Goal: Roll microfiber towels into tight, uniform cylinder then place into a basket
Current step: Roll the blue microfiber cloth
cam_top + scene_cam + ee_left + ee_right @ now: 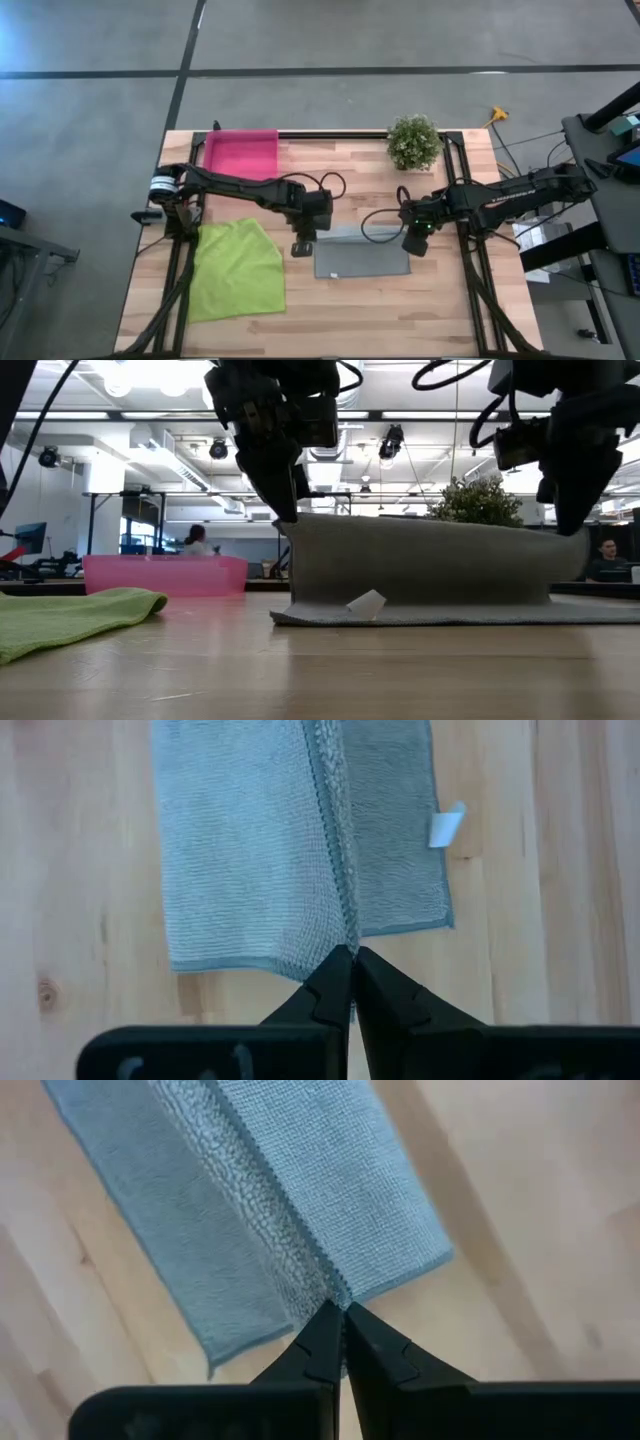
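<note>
Currently both arms are working the soft grey microfiber towel (362,258) at centre frame in the high view. Left gripper (352,958) is pinching one end of a raised edge, fingers clenched on the cloth; right gripper (338,1312) is doing the same at the other end. Low view is showing what overhead is not: the held edge is standing up off the light wooden table (400,310) like a wall, with a lower layer lying flat under it. Looks like the first fold or start of the roll, though I can't tell which from here.

Next move is probably calling for both grippers travelling together, carrying the edge over evenly so the roll is staying tight and straight.

Lime green square microfiber towel (238,270) is lying flat at lower left, untouched. Shallow translucent pink plastic basket (240,153) is sitting at upper left, nothing visibly in it. Left wrist view is also catching a small white tag (446,825) at the grey towel's edge.
</note>
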Robot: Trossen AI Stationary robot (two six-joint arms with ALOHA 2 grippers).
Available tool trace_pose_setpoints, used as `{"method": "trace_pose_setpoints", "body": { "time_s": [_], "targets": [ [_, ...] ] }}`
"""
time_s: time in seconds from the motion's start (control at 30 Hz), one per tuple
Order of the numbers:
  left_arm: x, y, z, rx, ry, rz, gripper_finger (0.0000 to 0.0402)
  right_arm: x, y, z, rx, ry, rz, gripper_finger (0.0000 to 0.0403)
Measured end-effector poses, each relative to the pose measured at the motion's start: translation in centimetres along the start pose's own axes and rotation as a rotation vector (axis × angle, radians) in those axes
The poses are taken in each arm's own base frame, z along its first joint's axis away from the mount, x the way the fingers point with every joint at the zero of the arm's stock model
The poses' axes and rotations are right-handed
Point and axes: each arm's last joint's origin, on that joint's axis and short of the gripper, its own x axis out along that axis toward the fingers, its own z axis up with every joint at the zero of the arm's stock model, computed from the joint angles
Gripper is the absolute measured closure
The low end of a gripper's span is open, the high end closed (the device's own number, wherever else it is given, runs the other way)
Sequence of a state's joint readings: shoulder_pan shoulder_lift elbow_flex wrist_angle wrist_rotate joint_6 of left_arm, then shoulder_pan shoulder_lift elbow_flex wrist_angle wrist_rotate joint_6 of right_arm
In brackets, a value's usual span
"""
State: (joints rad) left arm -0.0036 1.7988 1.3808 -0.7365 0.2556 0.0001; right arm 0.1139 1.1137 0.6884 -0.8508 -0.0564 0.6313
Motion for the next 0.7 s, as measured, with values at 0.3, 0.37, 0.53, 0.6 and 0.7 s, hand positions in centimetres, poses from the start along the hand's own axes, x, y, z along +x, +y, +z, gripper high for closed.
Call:
{"method": "trace_pose_setpoints", "body": {
  "time_s": [0.3, 0.37, 0.53, 0.6, 0.7],
  "targets": [
    [0.9, -0.8, 0.7, -0.031, -0.065, -0.016, 0.0401, 1.2, 0.3, -1.2, 0.020, 0.023, 0.011, 0.0394],
    [1.7, -0.9, 0.6, -0.050, -0.050, -0.019, 0.0401, 1.3, 0.4, -1.3, 0.013, 0.025, 0.012, 0.0394],
    [3.1, -1.3, 0.4, -0.043, -0.023, -0.030, 0.0401, 1.3, 0.8, -1.3, 0.011, 0.007, 0.032, 0.0394],
    [3.3, -1.3, 0.2, -0.044, -0.012, -0.031, 0.0401, 1.3, 1.0, -1.3, 0.020, -0.003, 0.044, 0.0394],
    [3.5, -1.3, -0.1, -0.047, -0.003, -0.031, 0.0401, 1.3, 1.4, -1.2, 0.026, -0.023, 0.066, 0.0394]
  ]
}}
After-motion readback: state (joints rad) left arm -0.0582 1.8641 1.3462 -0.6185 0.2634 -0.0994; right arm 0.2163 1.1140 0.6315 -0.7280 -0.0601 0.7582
